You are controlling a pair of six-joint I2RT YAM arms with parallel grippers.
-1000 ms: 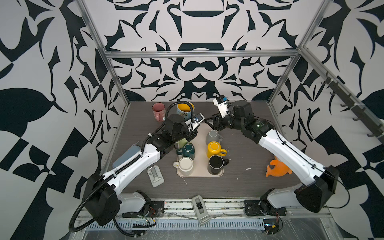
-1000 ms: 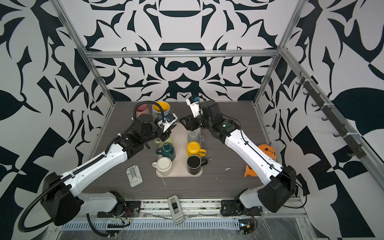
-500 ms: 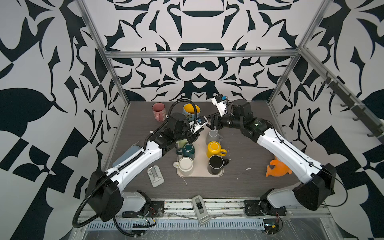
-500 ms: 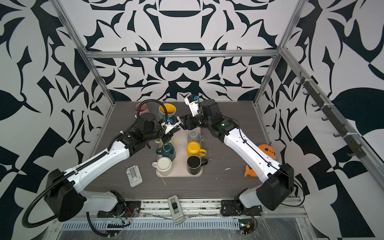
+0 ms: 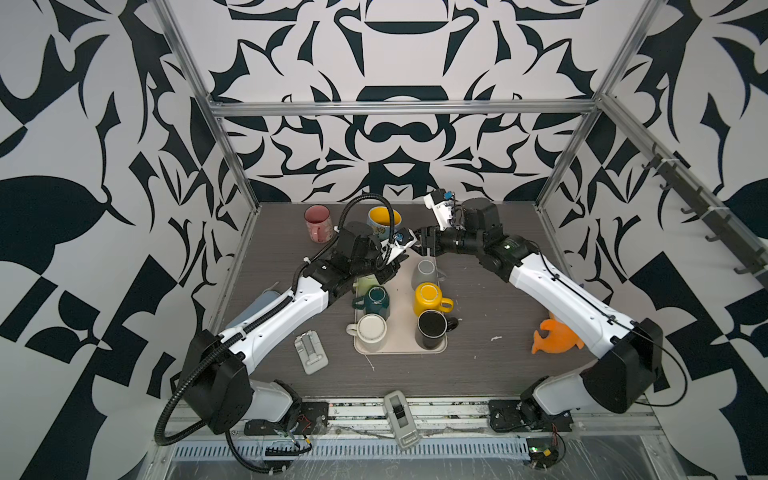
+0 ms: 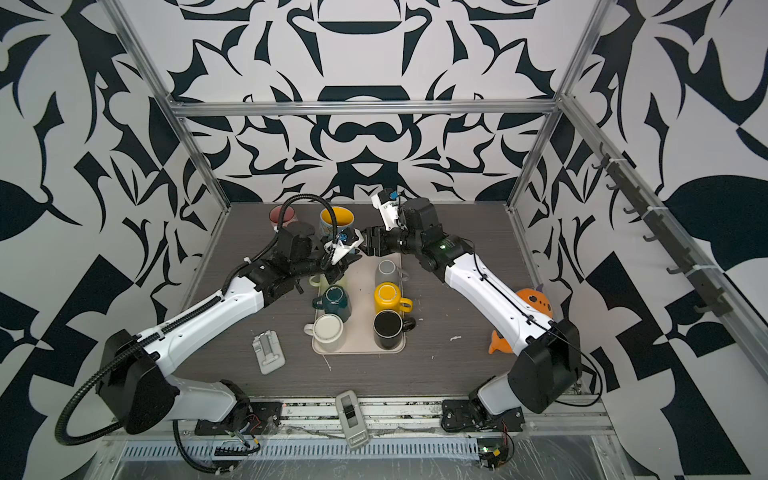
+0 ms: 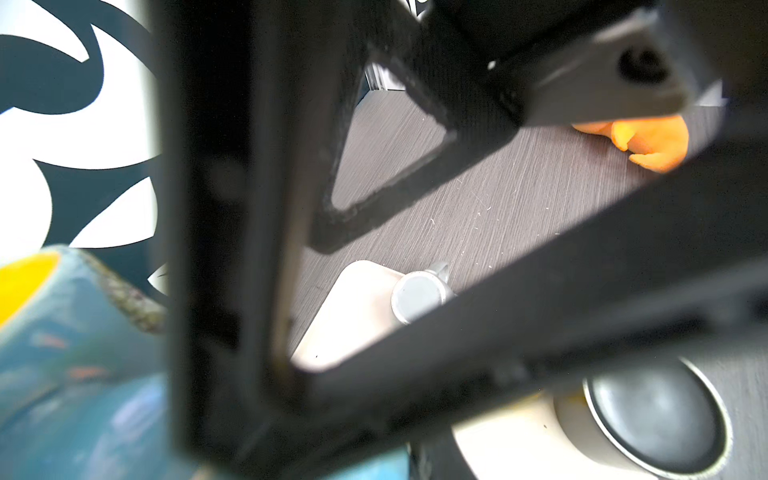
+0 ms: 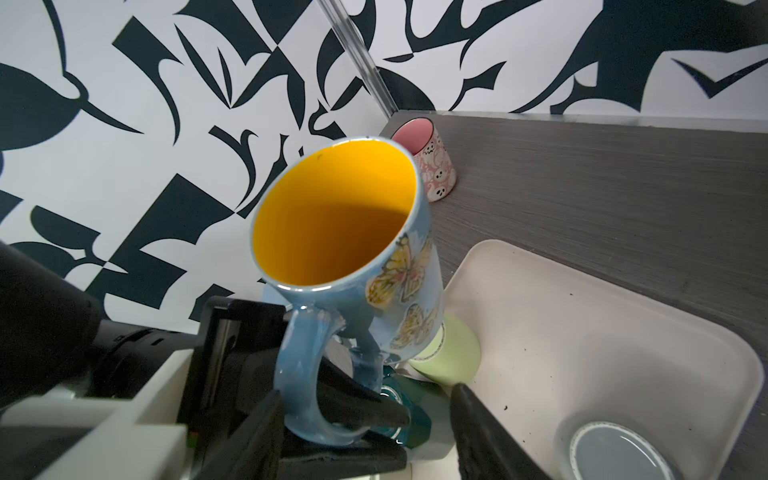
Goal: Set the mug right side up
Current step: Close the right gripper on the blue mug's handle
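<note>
**Butterfly mug is mouth-up in the left gripper; the right gripper stands open**

The tall blue ceramic mug with butterfly prints and a yellow inside (image 5: 384, 219) sits just above centre in both top views. It is just beyond the upper left corner of the beige rectangular plastic tray (image 5: 401, 328). Its mouth faces up and it leans slightly.

The left gripper (image 8: 336, 428) is clamped on the mug's handle, with one black finger (image 8: 357, 401) threaded through the loop. The right gripper (image 5: 424, 245) has its jaws well apart and holds nothing. In the right wrist view its fingers (image 8: 478, 428) flank the handle without clearly touching it.

Over the last second the mug has drifted slightly rightward in the top views, and the left arm's black cable loop (image 5: 365, 197) has risen a little. The right gripper has barely shifted. The mouth was already up a second ago, so the turn itself looks done; setting the mug down and letting go probably remain.

I cannot tell whether the base touches the dark grey wood-grain table (image 5: 478, 353). The arm hides the base from above, and in the wrist view it overlaps a pale green upturned mug (image 8: 453, 353).

No brand or wording is readable. The only decoration is the butterflies and the small white ghost-like figures on the pink mug (image 8: 432, 174).
</note>
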